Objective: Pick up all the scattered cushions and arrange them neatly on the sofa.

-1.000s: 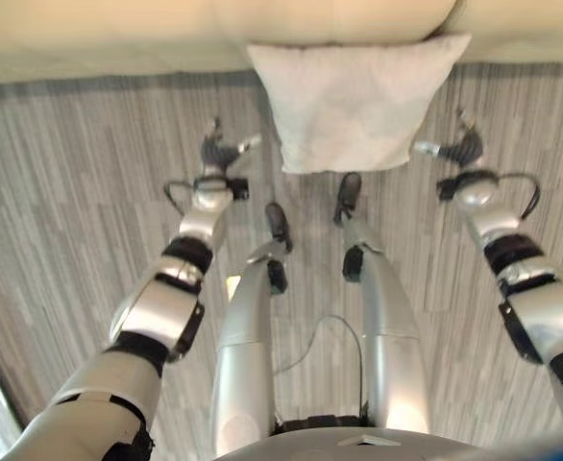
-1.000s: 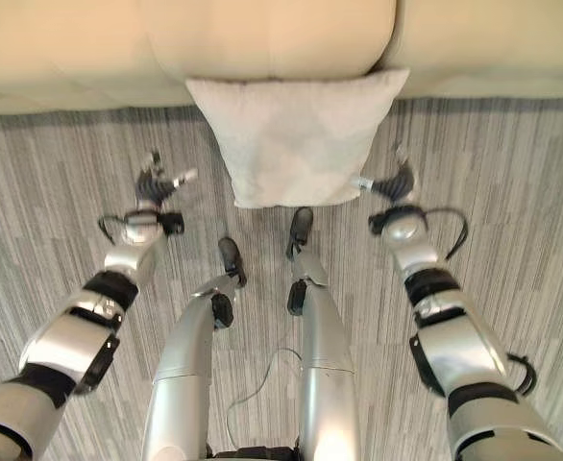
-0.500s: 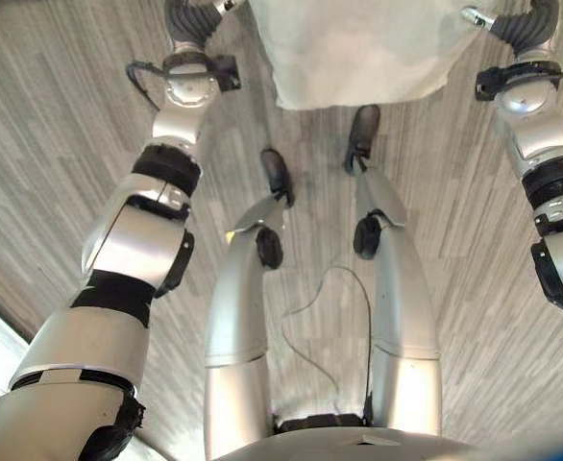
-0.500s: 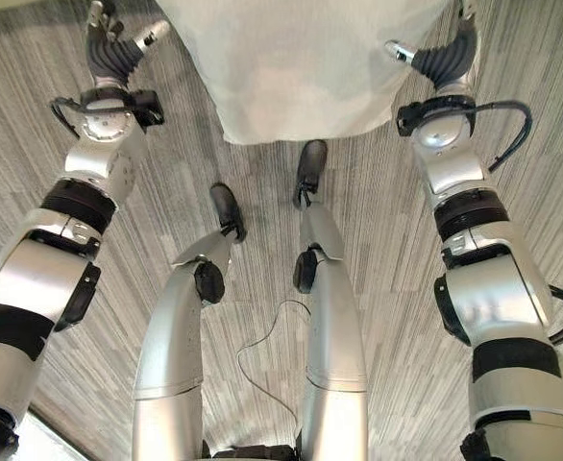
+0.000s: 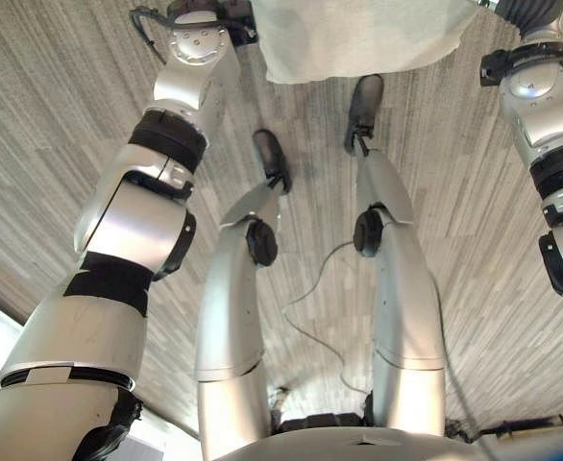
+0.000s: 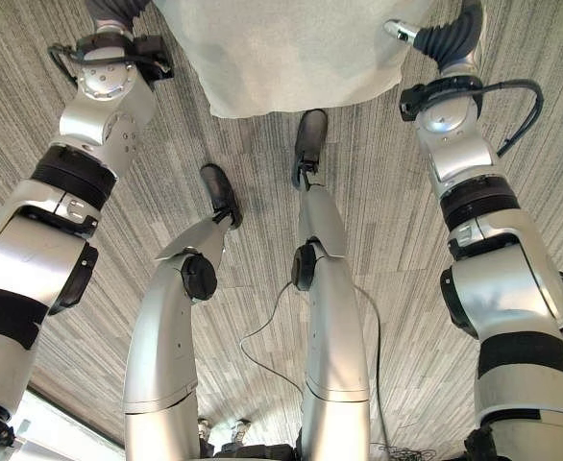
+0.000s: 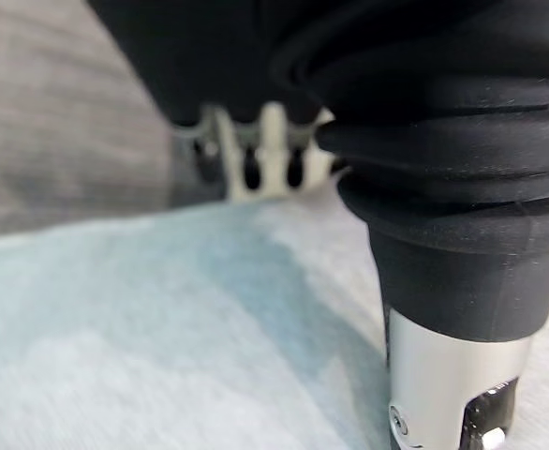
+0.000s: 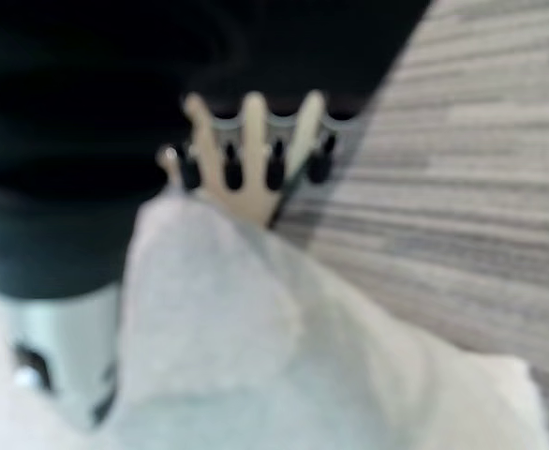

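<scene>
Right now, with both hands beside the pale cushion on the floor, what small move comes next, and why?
Probably press both hands inward: the left hand and right hand flank the pale square fabric cushion lying on the grey striped carpet, unlifted.

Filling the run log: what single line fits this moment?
cushion: on carpet | left robot hand: beside it | right robot hand: opposite edge

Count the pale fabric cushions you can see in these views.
1: a pale grey-white square fabric cushion on the striped grey carpet, between the left hand and right hand. Others may lie outside the views.
</scene>
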### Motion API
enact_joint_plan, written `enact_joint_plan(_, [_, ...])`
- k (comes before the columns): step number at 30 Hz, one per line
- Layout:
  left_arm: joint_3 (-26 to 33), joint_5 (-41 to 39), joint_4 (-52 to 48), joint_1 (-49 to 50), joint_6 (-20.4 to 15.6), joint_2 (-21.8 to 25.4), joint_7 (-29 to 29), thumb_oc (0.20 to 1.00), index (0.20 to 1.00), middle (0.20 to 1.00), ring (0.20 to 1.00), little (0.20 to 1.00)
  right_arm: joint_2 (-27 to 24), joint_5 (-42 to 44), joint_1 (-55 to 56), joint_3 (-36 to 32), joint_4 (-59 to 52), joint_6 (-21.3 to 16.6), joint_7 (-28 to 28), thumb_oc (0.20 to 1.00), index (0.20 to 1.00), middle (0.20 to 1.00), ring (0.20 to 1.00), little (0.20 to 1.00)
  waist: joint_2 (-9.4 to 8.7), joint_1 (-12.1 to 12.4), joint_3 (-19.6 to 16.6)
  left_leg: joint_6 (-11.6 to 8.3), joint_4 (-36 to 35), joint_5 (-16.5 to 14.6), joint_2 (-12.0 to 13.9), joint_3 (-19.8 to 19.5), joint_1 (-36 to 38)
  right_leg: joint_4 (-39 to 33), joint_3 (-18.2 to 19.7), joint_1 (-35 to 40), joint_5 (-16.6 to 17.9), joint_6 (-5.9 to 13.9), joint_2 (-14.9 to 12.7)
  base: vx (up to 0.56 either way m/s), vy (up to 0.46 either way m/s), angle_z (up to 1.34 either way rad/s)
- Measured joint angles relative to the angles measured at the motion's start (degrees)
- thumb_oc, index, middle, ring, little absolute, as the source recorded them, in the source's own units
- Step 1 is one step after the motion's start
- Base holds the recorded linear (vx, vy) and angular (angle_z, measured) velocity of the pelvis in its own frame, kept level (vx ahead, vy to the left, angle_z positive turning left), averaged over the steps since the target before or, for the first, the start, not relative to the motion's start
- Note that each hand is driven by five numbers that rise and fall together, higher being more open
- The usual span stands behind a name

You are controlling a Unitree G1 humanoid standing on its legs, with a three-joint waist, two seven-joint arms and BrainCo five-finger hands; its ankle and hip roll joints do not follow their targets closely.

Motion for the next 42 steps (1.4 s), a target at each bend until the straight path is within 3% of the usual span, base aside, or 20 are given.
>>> enact_joint_plan(14, [-4.0,-4.5,0.1,-2.0,0.0,-4.3,-0.7,1.000,1.000,1.000,1.000,1.000,4.4,7.3,-7.2,3.7,8.7,1.2,-0.5,1.000,1.000,1.000,1.000,1.000,0.42,2.6,-0.1,0.33,0.8,0.7,0.1,0.4,0.0,-0.4,0.6,0.3,1.3,0.03,0.1,0.00,-0.001,0.00])
enact_joint_plan(15, [-4.0,-4.6,0.1,-2.0,-0.1,-4.4,-0.5,0.953,0.953,0.953,0.953,0.953,5.0,8.0,-7.3,3.8,8.4,1.2,-0.5,0.379,0.379,0.379,0.379,0.379,0.47,2.6,-0.1,0.31,0.8,0.7,0.1,0.4,-0.1,-0.5,0.6,0.2,1.3,0.05,0.1,0.00,0.000,0.00])
enact_joint_plan(16, [-3.9,-4.8,0.1,-2.0,-0.1,-4.4,-0.4,0.664,0.664,0.664,0.664,0.664,5.5,9.2,-7.3,3.8,7.9,1.1,-0.5,0.200,0.200,0.200,0.200,0.200,0.59,2.7,-0.2,0.29,0.7,0.8,0.2,0.4,-0.1,-0.6,0.6,0.2,1.4,0.14,0.2,0.00,0.000,0.00])
enact_joint_plan(17, [-3.8,-5.6,0.1,-2.0,-0.2,-4.3,-0.4,0.457,0.457,0.457,0.457,0.457,5.7,10.2,-7.3,3.7,7.2,1.0,-0.5,0.200,0.200,0.200,0.200,0.200,0.67,2.7,-0.2,0.25,0.6,0.8,0.2,0.5,-0.1,-0.8,0.6,0.3,1.4,0.15,0.3,0.00,0.000,0.00])
enact_joint_plan(18, [-3.7,-6.1,0.1,-2.0,-0.2,-4.0,-0.3,0.200,0.200,0.200,0.200,0.200,5.9,11.1,-7.3,3.8,6.0,0.9,-0.5,0.200,0.200,0.200,0.200,0.200,0.84,2.7,-0.2,0.22,0.7,0.8,0.4,0.5,-0.2,-0.9,0.6,0.2,1.4,0.12,0.4,0.01,-0.018,-0.03])
enact_joint_plan(26, [-2.1,-6.7,-0.8,-1.3,-0.3,-1.9,-0.2,0.200,0.200,0.200,0.200,0.200,4.8,12.4,-6.8,4.2,-1.0,0.5,-0.5,0.200,0.200,0.200,0.200,0.200,3.00,2.5,0.0,0.14,1.3,0.9,1.0,0.7,0.1,-0.3,1.0,0.2,1.8,-0.32,1.1,0.01,-0.010,-0.01])
enact_joint_plan(32, [1.7,-8.1,-8.0,5.4,-1.3,-0.4,0.8,0.200,0.200,0.200,0.200,0.200,3.6,12.4,-1.4,1.3,-8.8,0.2,-0.1,0.200,0.200,0.200,0.200,0.200,3.08,2.1,-0.1,-0.18,0.6,1.1,1.1,1.2,2.2,-0.7,1.5,1.9,1.9,-0.23,1.3,0.00,-0.003,0.01])
enact_joint_plan(36, [5.4,-7.9,-16.1,13.9,-2.3,-0.6,0.8,0.200,0.200,0.200,0.200,0.200,3.6,12.2,6.2,-1.8,-16.6,-0.1,0.3,0.200,0.200,0.200,0.200,0.200,3.62,1.4,-2.0,-0.51,-3.2,2.1,0.3,0.9,6.0,-3.0,1.3,5.6,2.1,0.21,1.2,-0.01,-0.049,0.05])
enact_joint_plan(37, [7.0,-7.7,-19.1,16.1,-2.2,-0.5,0.8,0.200,0.200,0.200,0.200,0.200,3.2,11.9,8.4,-3.6,-19.9,-0.1,0.4,0.200,0.200,0.200,0.200,0.200,3.60,1.1,-1.2,-0.54,-3.7,2.2,0.2,0.8,7.6,-3.2,1.3,7.1,1.9,0.06,1.2,-0.05,-0.068,0.07])
enact_joint_plan(38, [9.5,-7.7,-23.7,19.5,-2.2,-1.2,0.9,0.200,0.200,0.200,0.200,0.200,3.1,10.8,11.8,-5.9,-24.3,-0.1,0.5,0.200,0.200,0.200,0.200,0.200,3.64,0.8,2.4,-0.72,-4.3,2.3,0.2,0.8,12.3,-2.7,1.0,11.4,1.3,-0.44,1.0,-0.03,-0.037,0.10])
enact_joint_plan(39, [10.0,-7.5,-25.4,24.2,-2.7,-2.5,0.9,0.200,0.200,0.200,0.200,0.200,4.3,9.9,16.1,-6.4,-25.7,-0.4,0.5,0.200,0.200,0.200,0.200,0.200,3.60,0.2,2.2,-1.11,-6.3,2.4,-0.4,0.3,16.1,-4.1,0.5,15.1,0.8,-0.34,0.9,-0.04,-0.057,0.10])
enact_joint_plan(40, [9.7,-6.9,-25.3,29.8,-3.2,-4.5,0.9,0.200,0.200,0.200,0.200,0.200,6.6,9.4,22.1,-6.2,-25.6,-1.4,1.0,0.200,0.200,0.200,0.200,0.200,4.35,0.3,-4.3,-1.70,-7.7,2.0,-0.9,-1.1,15.6,-4.7,-0.3,15.0,-0.6,0.72,0.8,-0.03,-0.081,0.13])
enact_joint_plan(41, [10.9,-3.9,-28.5,36.2,-4.1,-7.1,0.8,0.200,0.200,0.200,0.200,0.200,9.3,8.7,30.0,-9.9,-28.1,-4.2,1.7,0.200,0.200,0.200,0.200,0.200,4.75,0.1,-10.4,-1.97,-10.4,2.9,-1.0,-2.4,16.4,-5.5,-1.3,15.7,-2.6,3.73,1.0,-0.03,-0.066,0.16])
enact_joint_plan(42, [11.3,-3.0,-30.1,37.6,-4.1,-7.6,0.8,0.200,0.200,0.200,0.200,0.200,9.9,8.7,32.4,-11.3,-29.7,-4.8,1.8,0.200,0.200,0.200,0.200,0.200,4.71,0.0,-10.5,-2.32,-10.8,3.2,-1.1,-2.7,18.0,-5.2,-1.4,17.1,-2.3,3.90,0.9,-0.03,-0.103,0.23])
